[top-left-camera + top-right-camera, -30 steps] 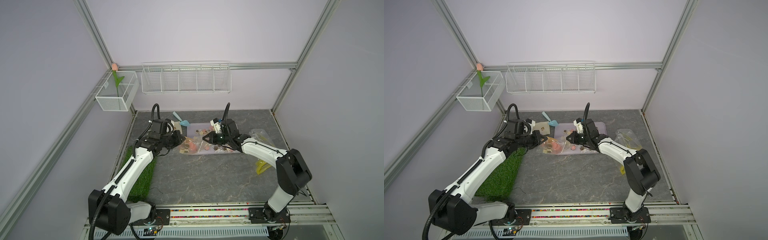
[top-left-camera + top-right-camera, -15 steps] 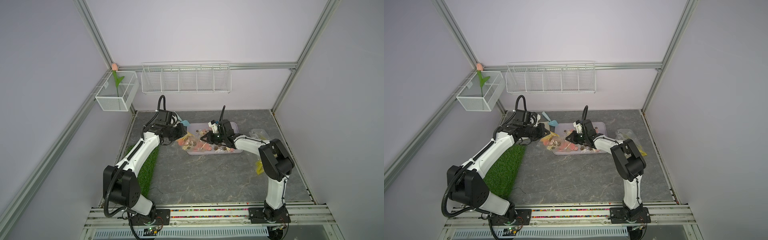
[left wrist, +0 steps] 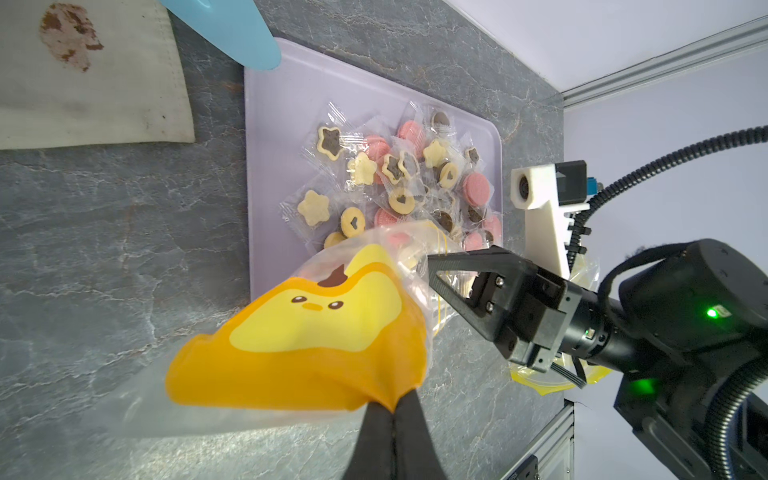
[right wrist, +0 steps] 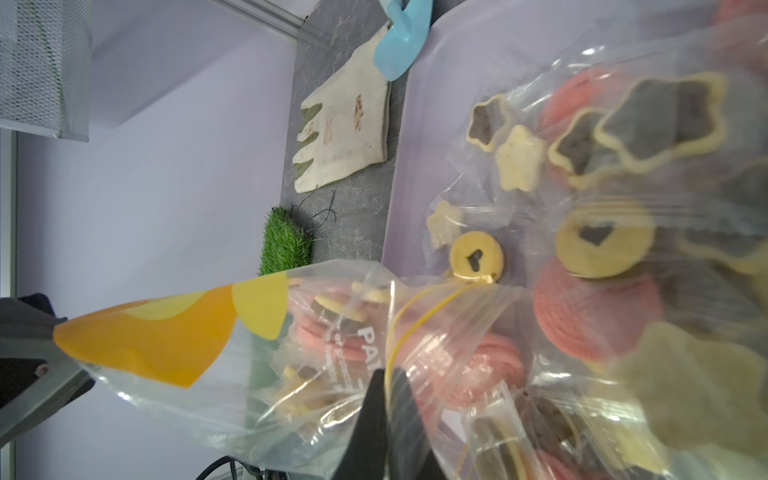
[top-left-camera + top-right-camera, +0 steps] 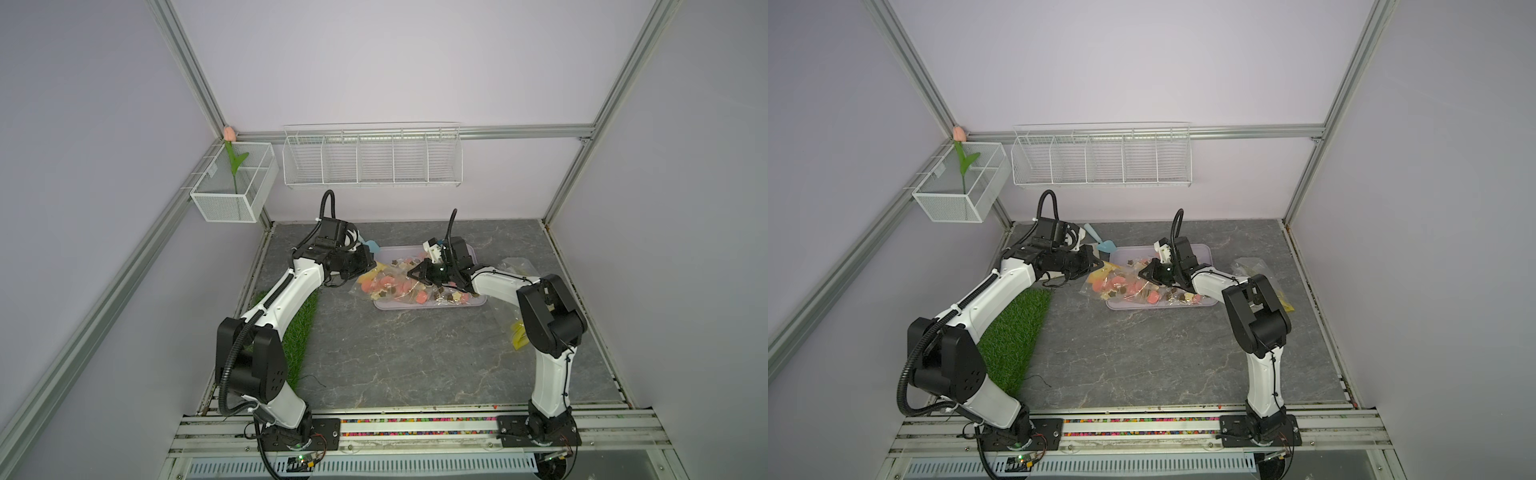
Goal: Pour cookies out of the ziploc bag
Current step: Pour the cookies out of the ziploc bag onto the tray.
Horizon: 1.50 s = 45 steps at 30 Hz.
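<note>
The left end effector pinches the ziploc bag by its bottom corner and the right end effector by its mouth, over the mid-frame tray of cookies — slipping film could dump the rest onto the worktop.

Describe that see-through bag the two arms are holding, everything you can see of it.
The bag is thin clear plastic, crumpled, with an orange-and-yellow cartoon face printed at one end, white lettering and a yellow zip line toward the other. The left gripper pinches the printed end, the right gripper pinches at the zip line, both shut. It hangs slack between them over the edge of the lilac tray. Some cookies are inside it; others lie on the tray.
</note>
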### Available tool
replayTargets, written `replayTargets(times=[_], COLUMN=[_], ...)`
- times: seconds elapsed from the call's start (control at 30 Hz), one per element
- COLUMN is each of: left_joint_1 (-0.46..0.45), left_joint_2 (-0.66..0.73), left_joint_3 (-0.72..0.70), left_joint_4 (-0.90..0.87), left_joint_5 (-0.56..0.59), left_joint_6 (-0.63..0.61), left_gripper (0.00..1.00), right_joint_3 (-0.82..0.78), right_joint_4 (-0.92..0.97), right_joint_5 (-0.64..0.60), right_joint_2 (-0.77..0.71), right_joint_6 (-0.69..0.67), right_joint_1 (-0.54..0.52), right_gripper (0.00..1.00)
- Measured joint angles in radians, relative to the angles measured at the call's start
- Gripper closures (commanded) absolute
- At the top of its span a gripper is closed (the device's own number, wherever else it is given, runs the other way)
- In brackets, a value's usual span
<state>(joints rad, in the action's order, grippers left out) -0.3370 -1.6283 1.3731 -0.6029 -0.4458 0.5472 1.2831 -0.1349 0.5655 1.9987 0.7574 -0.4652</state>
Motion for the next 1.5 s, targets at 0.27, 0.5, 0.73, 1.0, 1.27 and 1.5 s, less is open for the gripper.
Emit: replayTargets(times=[0.27, 0.5, 0.73, 1.0, 1.27, 1.5], left_joint_1=[-0.028, -0.031, -0.005, 0.003, 0.003, 0.003], left_joint_2=[-0.037, -0.058, -0.062, -0.062, -0.062, -0.062], left_joint_3=[0.069, 0.141, 0.216, 0.223, 0.257, 0.296], left_joint_4=[0.006, -0.052, -0.103, -0.164, -0.193, -0.201], left_joint_5=[-0.003, 0.024, 0.056, 0.087, 0.089, 0.054], left_joint_6=[0.008, -0.019, -0.046, -0.073, -0.082, -0.077], left_gripper=[1.00, 1.00, 1.00, 1.00, 1.00, 1.00], right_joint_3=[0.008, 0.024, 0.087, 0.131, 0.146, 0.137], right_joint_4=[0.021, 0.018, -0.043, -0.084, -0.119, -0.163], right_joint_5=[0.002, 0.027, 0.059, 0.088, 0.093, 0.102], right_joint_2=[0.000, 0.001, 0.059, 0.142, 0.155, 0.138], right_joint_6=[-0.029, -0.028, 0.002, 0.038, 0.055, 0.059], right_joint_1=[0.040, 0.036, -0.005, -0.034, -0.038, -0.026], right_gripper=[0.93, 0.93, 0.93, 0.93, 0.93, 0.93])
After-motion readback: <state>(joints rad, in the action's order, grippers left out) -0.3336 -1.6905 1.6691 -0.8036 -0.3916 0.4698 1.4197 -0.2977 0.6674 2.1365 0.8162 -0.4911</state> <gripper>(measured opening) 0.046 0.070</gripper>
